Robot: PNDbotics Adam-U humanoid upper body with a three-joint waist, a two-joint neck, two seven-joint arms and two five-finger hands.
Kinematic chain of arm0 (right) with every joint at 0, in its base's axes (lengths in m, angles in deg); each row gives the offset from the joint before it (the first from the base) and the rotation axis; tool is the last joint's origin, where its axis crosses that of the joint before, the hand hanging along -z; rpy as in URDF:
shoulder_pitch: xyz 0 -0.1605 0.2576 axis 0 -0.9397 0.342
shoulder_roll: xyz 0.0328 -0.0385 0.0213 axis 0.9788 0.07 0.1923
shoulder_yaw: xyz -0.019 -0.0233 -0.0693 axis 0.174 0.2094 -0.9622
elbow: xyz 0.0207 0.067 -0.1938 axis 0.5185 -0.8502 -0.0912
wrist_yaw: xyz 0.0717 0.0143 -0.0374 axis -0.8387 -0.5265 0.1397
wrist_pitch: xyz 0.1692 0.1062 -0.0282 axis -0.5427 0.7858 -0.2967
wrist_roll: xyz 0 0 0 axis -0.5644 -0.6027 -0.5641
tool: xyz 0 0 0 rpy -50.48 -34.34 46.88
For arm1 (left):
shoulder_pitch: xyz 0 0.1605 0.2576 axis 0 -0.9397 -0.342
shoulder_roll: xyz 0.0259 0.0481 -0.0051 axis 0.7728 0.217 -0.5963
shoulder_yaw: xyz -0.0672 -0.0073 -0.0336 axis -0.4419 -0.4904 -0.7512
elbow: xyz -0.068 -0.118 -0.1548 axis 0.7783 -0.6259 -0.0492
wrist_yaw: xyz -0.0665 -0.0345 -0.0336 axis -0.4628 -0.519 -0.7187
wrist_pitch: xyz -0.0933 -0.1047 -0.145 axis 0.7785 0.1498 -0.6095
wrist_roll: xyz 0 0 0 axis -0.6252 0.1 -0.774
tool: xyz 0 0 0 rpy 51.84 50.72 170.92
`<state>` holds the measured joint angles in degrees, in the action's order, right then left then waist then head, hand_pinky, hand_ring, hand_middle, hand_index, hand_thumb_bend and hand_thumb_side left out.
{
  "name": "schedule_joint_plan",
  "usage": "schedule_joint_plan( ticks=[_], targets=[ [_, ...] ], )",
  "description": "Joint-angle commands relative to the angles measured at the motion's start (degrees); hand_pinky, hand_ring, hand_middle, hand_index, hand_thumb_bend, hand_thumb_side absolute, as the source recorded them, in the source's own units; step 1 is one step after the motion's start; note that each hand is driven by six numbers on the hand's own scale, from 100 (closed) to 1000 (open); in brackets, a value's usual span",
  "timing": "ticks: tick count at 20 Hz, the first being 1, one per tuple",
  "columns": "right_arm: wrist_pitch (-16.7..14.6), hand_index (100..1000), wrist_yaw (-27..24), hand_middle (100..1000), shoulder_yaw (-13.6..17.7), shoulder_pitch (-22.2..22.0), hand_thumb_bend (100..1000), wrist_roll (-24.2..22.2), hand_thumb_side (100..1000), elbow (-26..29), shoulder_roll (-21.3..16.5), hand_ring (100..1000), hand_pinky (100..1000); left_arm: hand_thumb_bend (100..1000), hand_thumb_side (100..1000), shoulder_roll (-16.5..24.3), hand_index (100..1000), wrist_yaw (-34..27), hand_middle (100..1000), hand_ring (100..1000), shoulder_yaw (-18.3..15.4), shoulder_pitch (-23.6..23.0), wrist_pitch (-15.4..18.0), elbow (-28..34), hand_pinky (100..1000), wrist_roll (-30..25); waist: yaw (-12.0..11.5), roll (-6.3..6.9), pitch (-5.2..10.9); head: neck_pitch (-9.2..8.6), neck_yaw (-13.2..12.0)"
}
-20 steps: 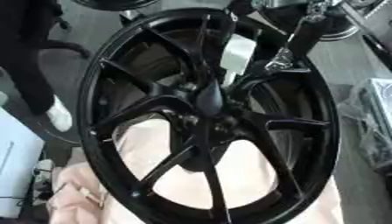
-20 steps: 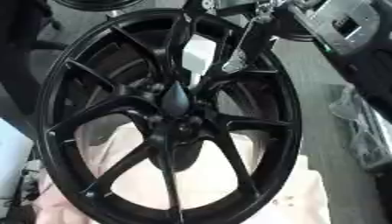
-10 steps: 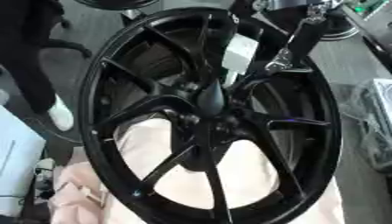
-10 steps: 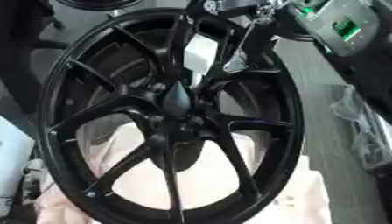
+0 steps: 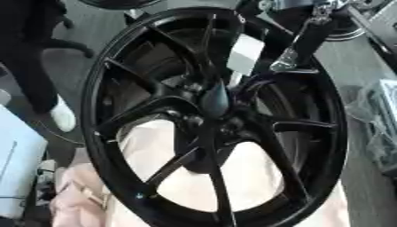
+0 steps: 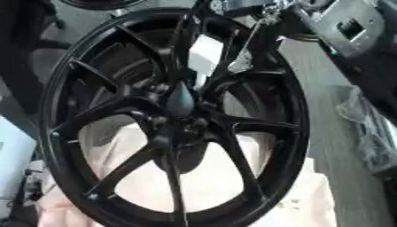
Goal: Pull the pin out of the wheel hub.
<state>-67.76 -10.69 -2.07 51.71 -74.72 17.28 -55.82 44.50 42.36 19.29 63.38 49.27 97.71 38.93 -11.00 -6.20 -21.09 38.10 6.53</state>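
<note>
Filling the view, one black wheel hub (image 5: pixel 213 128) lies on pale cloth (image 5: pixel 240 177); one dark cone-shaped pin (image 5: pixel 215 98) stands at its centre. One right hand (image 5: pixel 298 48) reaches in from above, fingers' state unclear.

Wheel (image 6: pixel 174 128): black, many-spoked, seen filling most of the view, tilted.
Hub (image 6: pixel 180 101): dark pointed cap seen at the centre.
Cloth (image 6: pixel 209 177): pale, laid beneath the wheel.
Robot hand (image 6: pixel 250 55): reaching from upper right, between spokes; fingers unclear.
</note>
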Motion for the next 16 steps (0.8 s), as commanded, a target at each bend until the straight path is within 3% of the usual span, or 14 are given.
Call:
schedule_joint_plan(
  ticks=[1,16],
  targets=[
    [-6.9,725,0.2,618,1.0,0.8,333,-6.7,100,0.0,-1.0,711,838,347,636,1.3,705,0.3,719,806,-0.1,0.7,-0.1,1.0,601,0.0,0.1,0.33,0.90,-0.56,-0.2],
    [-5.5,605,-1.6,493,2.0,0.9,202,-6.7,100,-0.2,-0.8,640,808,345,638,1.4,705,0.3,718,806,-0.1,0.7,-0.3,0.9,603,-0.1,0.3,0.42,0.96,-0.31,-0.3]
  ],
)
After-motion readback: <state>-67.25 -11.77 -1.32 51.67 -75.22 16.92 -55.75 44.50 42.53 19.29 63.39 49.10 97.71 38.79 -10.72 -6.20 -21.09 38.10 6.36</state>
